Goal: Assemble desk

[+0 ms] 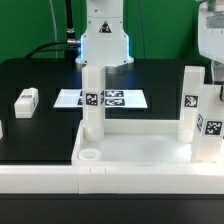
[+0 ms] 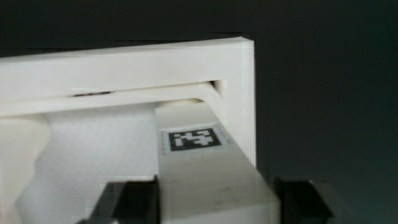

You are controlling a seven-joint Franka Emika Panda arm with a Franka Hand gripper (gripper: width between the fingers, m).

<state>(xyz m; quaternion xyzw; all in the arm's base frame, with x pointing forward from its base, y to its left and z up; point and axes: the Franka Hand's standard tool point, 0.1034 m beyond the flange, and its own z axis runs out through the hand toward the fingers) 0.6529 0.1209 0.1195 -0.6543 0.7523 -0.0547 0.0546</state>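
Currently the gripper (image 2: 205, 203) is closed on the held leg (image 2: 210, 140), with its fingers (image 2: 125, 203) pressed against two opposite sides and the leg's marker facing the wrist camera. The held leg (image 1: 212, 125) stands upright at the right end of the tabletop (image 1: 140, 148), just beside the second leg (image 1: 190, 105). The third leg (image 1: 93, 100) stands upright at the tabletop's far left corner. The loose leg (image 1: 26, 98) lies on the table (image 1: 50, 125) to the left, well apart from the tabletop. The marker board (image 1: 112, 98) lies beyond the tabletop.

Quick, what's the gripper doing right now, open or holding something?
The gripper: closed, holding a leg between its fingers.
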